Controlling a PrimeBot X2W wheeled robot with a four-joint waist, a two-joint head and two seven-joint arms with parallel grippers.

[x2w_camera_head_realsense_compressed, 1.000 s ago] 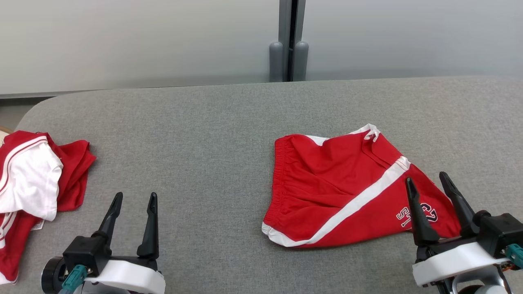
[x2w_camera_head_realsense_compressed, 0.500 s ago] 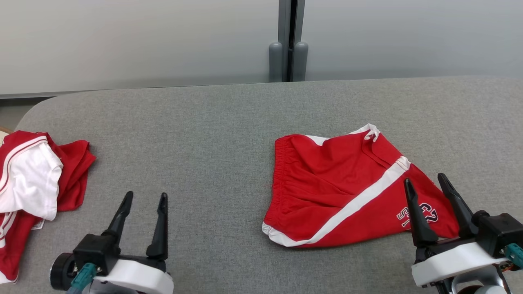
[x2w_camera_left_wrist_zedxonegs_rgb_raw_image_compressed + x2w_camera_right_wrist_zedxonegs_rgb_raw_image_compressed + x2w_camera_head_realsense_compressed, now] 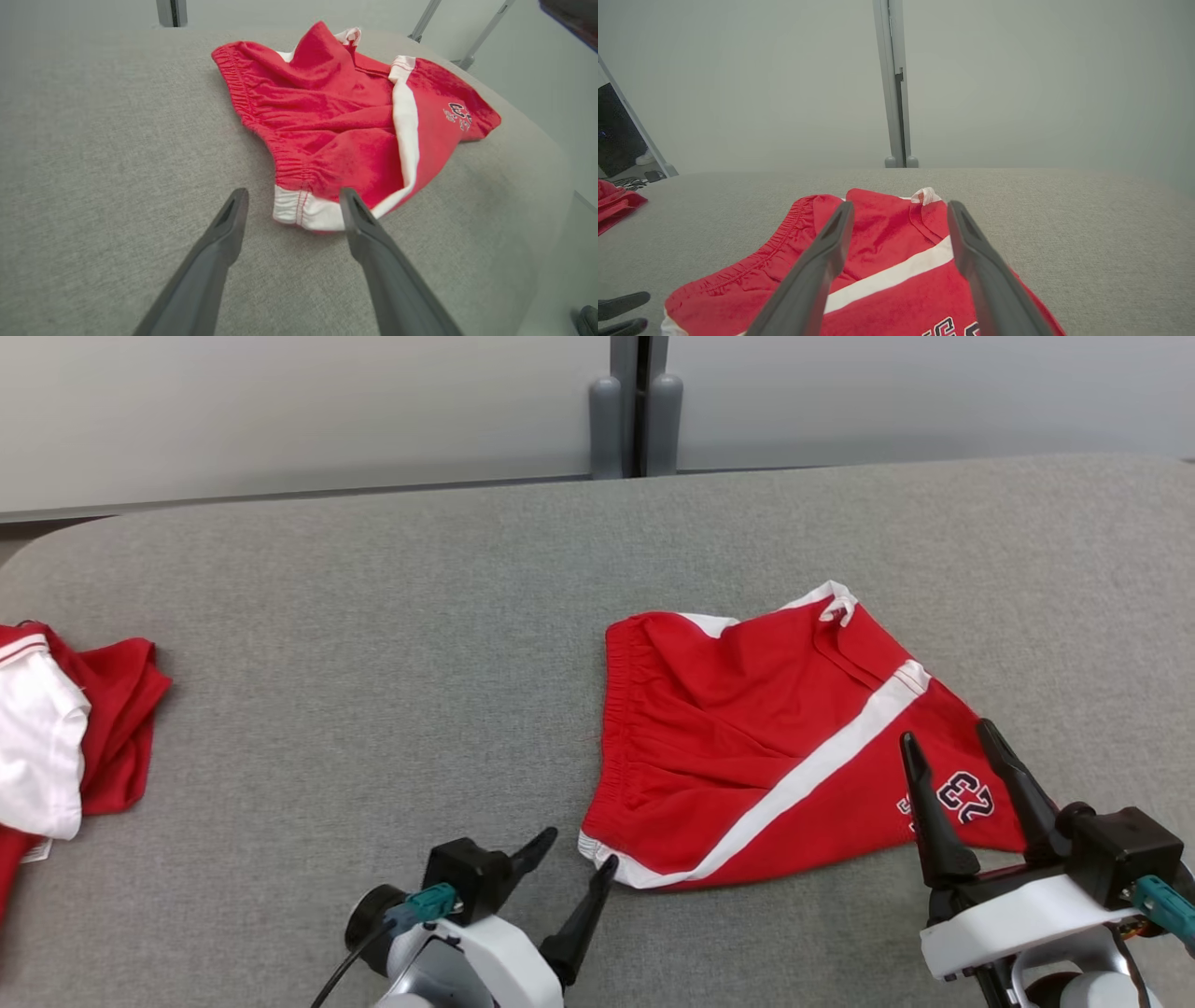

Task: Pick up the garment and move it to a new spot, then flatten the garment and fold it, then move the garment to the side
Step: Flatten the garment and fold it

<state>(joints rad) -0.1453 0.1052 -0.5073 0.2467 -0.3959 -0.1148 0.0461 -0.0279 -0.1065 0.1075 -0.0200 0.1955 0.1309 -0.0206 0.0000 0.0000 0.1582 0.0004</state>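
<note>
Nearest the robot, the left end effector (image 3: 579,851) is low over the worktop (image 3: 373,644), its fingers spread. In the left wrist view they stand on either side of the shorts' white corner (image 3: 301,211), with one tip at its edge, and nothing is gripped. The right end effector (image 3: 945,735) is also spread and empty. It is poised over the leg that bears the print (image 3: 966,795); whether it touches the cloth I cannot tell.

The shorts (image 3: 738,728) lie right of centre on the worktop, roughly flat but rumpled. Creases run in from the gathered waistband (image 3: 618,728) on their left side, and a white stripe (image 3: 822,761) crosses them on a slant.

I judge them light, soft and limp. Lifted by one point they would sag and bunch, and the cloth-covered worktop would likely drag at them rather than let them slide. The best holds look like the thicker parts, namely the stitched white corner between the left fingers and the elastic waistband, where doubled fabric gives a pinch something to bite. A second hold at the printed leg's hem would keep the piece spread while it is carried. A shallow pinch might catch only the top layer.

Far off at the worktop's left edge sits a red and white pile (image 3: 65,737), well apart from the shorts.
</note>
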